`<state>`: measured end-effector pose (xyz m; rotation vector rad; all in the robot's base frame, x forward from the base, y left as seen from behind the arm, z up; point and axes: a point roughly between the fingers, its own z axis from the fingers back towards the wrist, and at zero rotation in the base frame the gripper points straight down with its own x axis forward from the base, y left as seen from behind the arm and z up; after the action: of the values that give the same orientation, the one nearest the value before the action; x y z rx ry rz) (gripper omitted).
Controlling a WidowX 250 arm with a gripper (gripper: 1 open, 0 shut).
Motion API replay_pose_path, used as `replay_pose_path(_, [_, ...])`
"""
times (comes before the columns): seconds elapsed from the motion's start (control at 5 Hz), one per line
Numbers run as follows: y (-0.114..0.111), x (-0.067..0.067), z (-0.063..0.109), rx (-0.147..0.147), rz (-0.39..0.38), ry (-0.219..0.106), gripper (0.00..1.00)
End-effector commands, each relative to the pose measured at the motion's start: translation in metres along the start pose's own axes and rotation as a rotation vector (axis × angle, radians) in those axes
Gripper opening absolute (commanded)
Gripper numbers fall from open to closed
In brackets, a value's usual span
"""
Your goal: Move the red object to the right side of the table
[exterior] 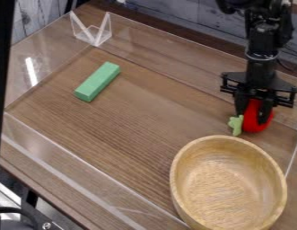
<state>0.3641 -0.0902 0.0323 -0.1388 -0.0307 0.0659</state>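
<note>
A black robot gripper (257,108) is pointing straight down at the right side of a wood-grain table (138,117), its jaws partly closed around a small matte red toy fruit (255,117). The fruit is sitting low at the tabletop, its pale green leafy stub (236,125) poking out to the left, just beyond the far rim of a wooden bowl (229,189). A green rectangular block (98,81) is lying well apart at the far left. The fruit is looking light, soft and fabric-like, so gripping its rounded red middle, not the stub, seems safest.
</note>
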Motion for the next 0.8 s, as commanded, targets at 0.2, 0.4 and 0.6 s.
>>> replay_pose_path(0.2, [0.0080,0.0112,0.0203,-0.010,0.009,-0.052,0.00])
replay_pose_path(0.4, [0.0103,0.0118,0.0208,-0.009,0.010,-0.051,0.00])
replay_pose_path(0.6, [0.0109,0.0113,0.0223,-0.004,0.013,-0.047,1.00])
